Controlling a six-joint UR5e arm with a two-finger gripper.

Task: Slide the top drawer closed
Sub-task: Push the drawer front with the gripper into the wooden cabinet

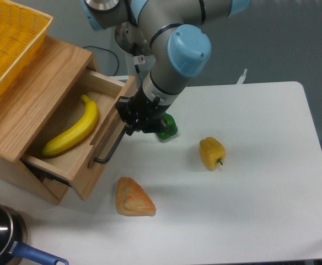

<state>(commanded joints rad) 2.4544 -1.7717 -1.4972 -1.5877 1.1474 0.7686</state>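
Note:
The top drawer (86,176) is a light oak box pulled well out of its cabinet (34,99), with a yellow banana (73,130) lying inside. Its wide front carries a long black bar handle (112,148). My gripper (129,117) sits right at the upper end of that handle, pressed against the drawer front. Its fingers look dark and close together, but the wrist hides whether they are open or shut.
A green object (166,128) lies just behind the gripper. A yellow bell pepper (212,152) and a piece of bread (133,199) rest on the white table. A yellow basket (9,41) sits on the cabinet. A pot with a blue handle (6,237) stands at the bottom left.

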